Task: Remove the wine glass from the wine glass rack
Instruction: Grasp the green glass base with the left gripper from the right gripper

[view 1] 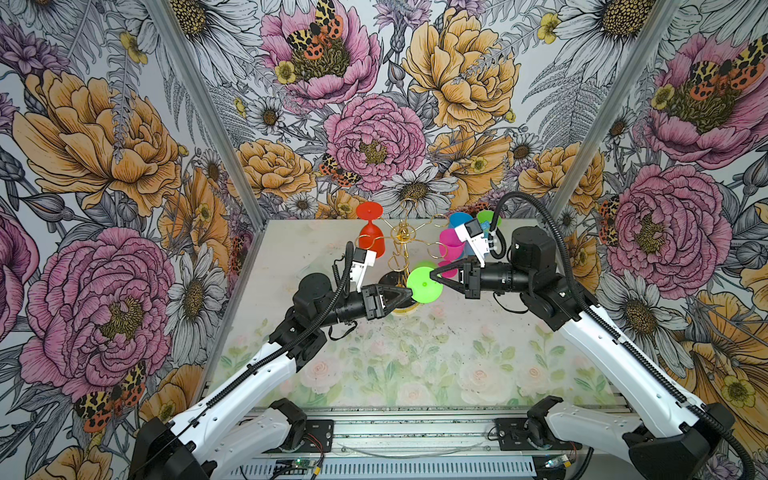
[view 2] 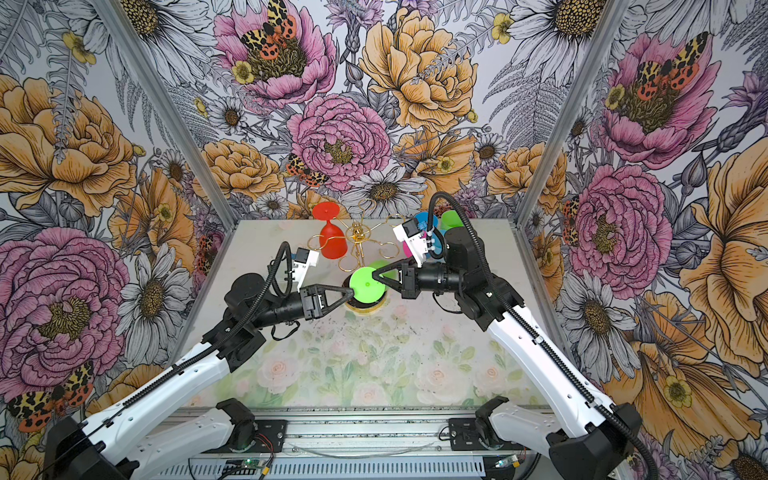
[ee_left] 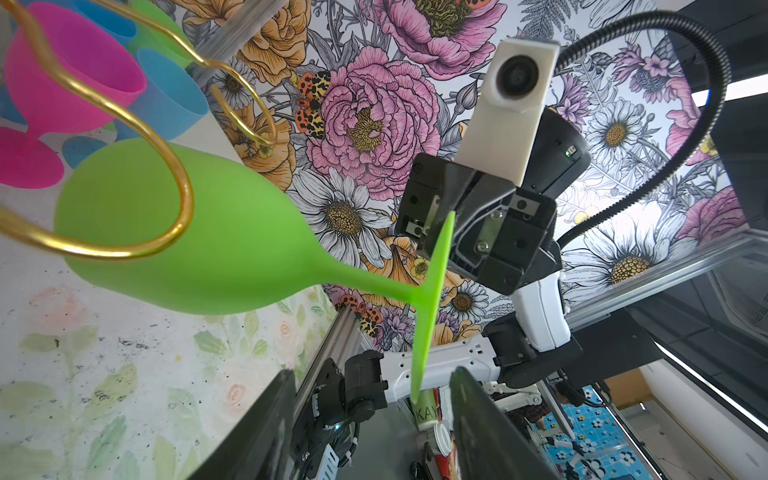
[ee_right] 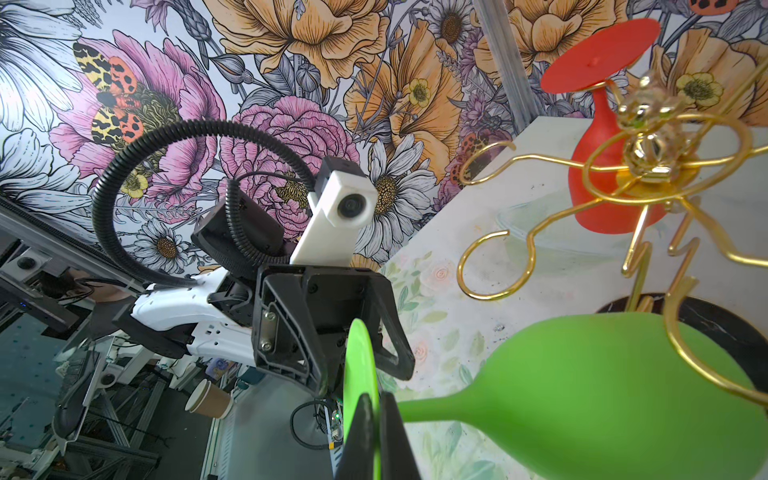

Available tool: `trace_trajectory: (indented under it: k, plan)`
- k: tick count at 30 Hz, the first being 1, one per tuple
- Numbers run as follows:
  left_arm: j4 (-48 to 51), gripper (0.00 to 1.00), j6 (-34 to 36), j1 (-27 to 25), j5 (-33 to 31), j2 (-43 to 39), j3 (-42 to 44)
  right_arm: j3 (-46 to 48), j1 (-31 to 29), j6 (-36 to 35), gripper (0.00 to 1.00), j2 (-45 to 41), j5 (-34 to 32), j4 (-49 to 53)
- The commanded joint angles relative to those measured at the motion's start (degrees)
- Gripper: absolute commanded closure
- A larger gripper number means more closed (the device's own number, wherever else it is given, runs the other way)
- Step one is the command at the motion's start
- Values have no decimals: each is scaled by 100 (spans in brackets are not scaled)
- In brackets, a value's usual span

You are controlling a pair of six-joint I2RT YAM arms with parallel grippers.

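The green wine glass lies tipped nearly on its side in the air in front of the wine glass rack. Its flat foot faces me in both top views and its bowl points back toward the rack's base. My right gripper has its jaws pinched closed on the rim of that foot and carries the glass. My left gripper has its jaws apart, straddling the opposite edge of the foot without touching it. So the lift-off looks mostly done: the stem sits in no hook that I can see. One gold hook arm crosses in front of the bowl in both wrist views, though, and I can't tell whether it brushes the bowl or merely overlaps it from those angles. What's left, as I judge it, is to draw the glass fully away from the rack and set it down on the table. A red glass hangs upside down on the rack's far left side, and a pink glass stands to the rack's right.
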State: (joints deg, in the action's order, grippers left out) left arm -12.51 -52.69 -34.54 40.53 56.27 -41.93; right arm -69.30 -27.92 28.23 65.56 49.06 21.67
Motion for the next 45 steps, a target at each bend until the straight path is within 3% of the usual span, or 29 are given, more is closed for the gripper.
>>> trace_trajectory:
  k: [1,8,17,29,32,36,38,45]
  plan:
    - [-347,43,-87,-91,255,109,-156,48,-38,101,100,91,155,-343]
    - [-674,56,-206,-149,327,279,-271,98,-40,179,100,166,185,-427]
    - [-866,65,-277,-147,305,278,-254,172,-38,240,100,189,227,-474]
    - [-877,91,-343,-149,343,279,-226,302,-48,336,100,195,295,-481]
    - [-882,96,-349,-132,379,279,-202,305,-55,366,92,157,306,-475]
    - [-877,98,-400,-111,411,303,-85,278,-38,401,67,82,300,-474]
    - [-876,100,-442,-114,483,313,6,276,-36,415,60,34,338,-471]
    - [-669,100,-341,-136,730,228,316,180,200,668,47,-242,329,-480]
